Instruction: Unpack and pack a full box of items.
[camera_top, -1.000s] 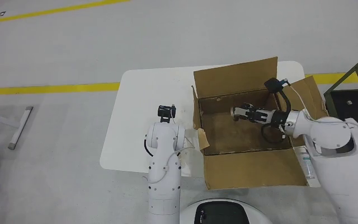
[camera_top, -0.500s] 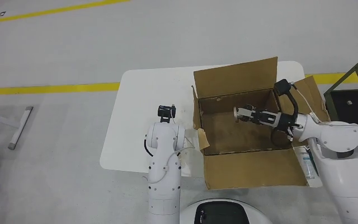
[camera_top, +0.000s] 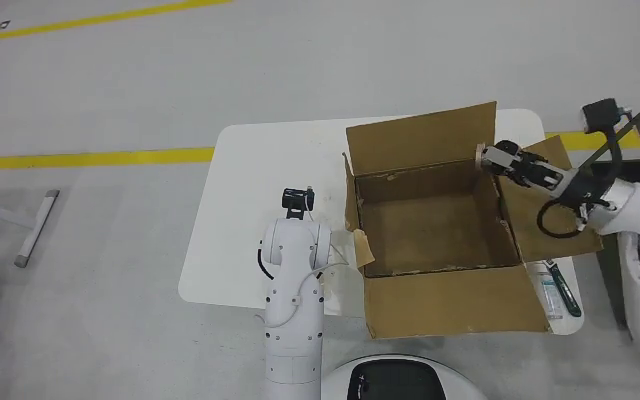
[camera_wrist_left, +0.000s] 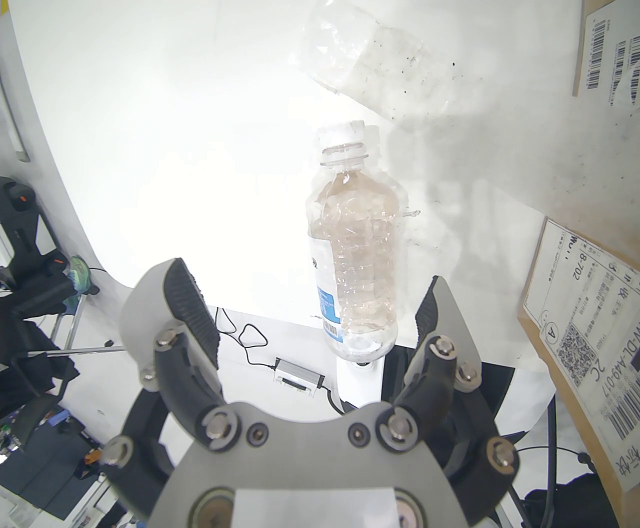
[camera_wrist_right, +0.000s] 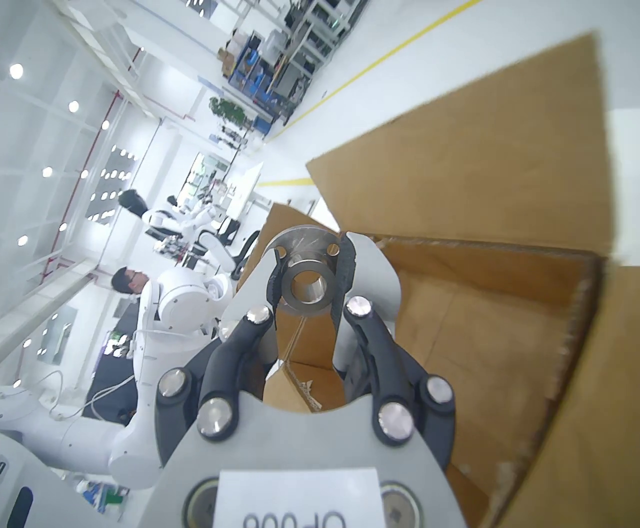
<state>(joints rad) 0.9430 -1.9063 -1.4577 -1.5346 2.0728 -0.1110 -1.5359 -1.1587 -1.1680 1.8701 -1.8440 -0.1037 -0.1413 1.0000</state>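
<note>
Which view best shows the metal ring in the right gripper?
The right wrist view: the metal ring sits clamped in the right gripper, bore facing the camera. The top view gives a pale speck at that gripper's tip, by the box corner. The left wrist view faces a plastic bottle.

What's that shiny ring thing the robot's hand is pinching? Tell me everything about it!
The metal ring is shiny silver and looks like steel. It is a flat round plate with small holes near its edge, and a short thick tube with a hole through its middle sticks out of it. The right gripper pinches the tube between its black pads, holding it in the air over a corner of the open cardboard box.
</note>
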